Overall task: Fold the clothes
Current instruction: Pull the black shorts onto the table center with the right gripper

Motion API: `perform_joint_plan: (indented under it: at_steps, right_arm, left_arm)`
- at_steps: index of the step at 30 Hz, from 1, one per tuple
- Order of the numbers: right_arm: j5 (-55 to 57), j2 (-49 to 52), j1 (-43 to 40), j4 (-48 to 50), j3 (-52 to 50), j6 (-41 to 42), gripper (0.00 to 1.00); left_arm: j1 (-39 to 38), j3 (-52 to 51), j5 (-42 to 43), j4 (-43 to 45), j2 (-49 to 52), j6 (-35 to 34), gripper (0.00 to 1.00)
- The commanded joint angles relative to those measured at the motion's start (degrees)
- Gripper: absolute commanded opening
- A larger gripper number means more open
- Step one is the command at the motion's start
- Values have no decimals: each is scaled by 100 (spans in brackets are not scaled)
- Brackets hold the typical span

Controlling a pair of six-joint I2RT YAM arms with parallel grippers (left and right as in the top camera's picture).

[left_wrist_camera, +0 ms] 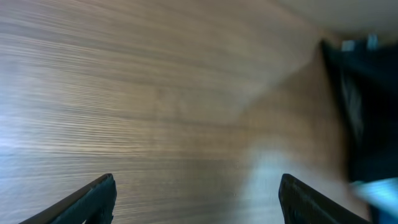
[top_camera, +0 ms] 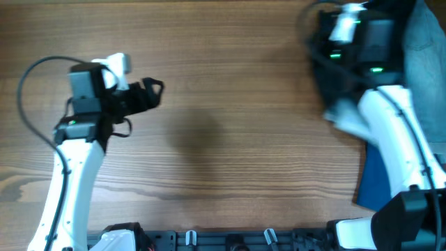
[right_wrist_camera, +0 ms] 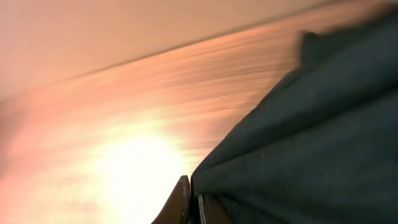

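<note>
1. The left arm is rising from the near edge of the desk on the left side. Its wrist is bending to the right, so the left jaws are pointing toward the middle of the desk.
2. The left jaws are standing spread wide. In the left wrist view the two fingers are showing at the bottom corners with bare wood between them.
3. The right arm is stretching from the near right corner toward the far right part of the desk, and its wrist is blurred.
4. The right jaws are lying pressed nearly together and are pinching an edge of the clothes. The dark fabric is fanning up and to the right from the fingertips.
5. The clothes are sitting at the far right of the desk beneath the right wrist, well apart from the left jaws. The left wrist view is showing them as a dark mass at its right edge.
6. A light-blue denim piece is lying just beside the clothes at the far right corner. A bright blue cloth is lying nearer, partly under the right arm.
</note>
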Motion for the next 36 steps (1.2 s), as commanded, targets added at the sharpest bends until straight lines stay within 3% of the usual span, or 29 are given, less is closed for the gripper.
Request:
perform_joint_plan:
  at_steps: [1,6,13,14,15,17,18,24,27,32,34,36]
  right_arm:
    - [92,136,1226,452,118,-96,4]
    - [181,796,2573,1209,118,-70,5]
    - [-387,1344,3547,1980,120,59,6]
    - [-389,1327,3613,2017,173,35,17]
    - [-420,1316,3617,1982,273,33,52]
    - [-420,1226,3506,1665,568,33,93]
    - [-420,1150,3366,1320,802,31,100]
    - [-426,844,1744,-748,1974,-120,100]
    - [-426,914,1062,-1545,1954,-227,100]
    - [-417,1163,756,-2111,1954,-723,100]
    - [-404,1283,756,-2122,1875,-715,100]
    - [-404,1364,756,-2129,1812,-710,100]
  left_arm:
    - [745,127,-11,-52,-284,-439,83]
    - [1300,127,-15,-374,-286,-369,84]
    - [1648,127,-122,-623,-286,-350,85]
    - [1681,127,-122,-605,-286,-350,86]
    - [1685,127,-127,-590,-286,-348,86]
    - [1683,127,-125,-584,-286,-350,86]
    - [1683,127,-122,-599,-286,-350,87]
    - [1368,127,103,-1047,-286,-46,88]
    - [527,125,92,-1478,-275,107,88]
    - [-1080,109,-520,-2420,-105,52,83]
    - [-1390,81,-1080,-2876,120,-597,82]
    - [-1488,-11,-1115,-2824,299,-911,81]
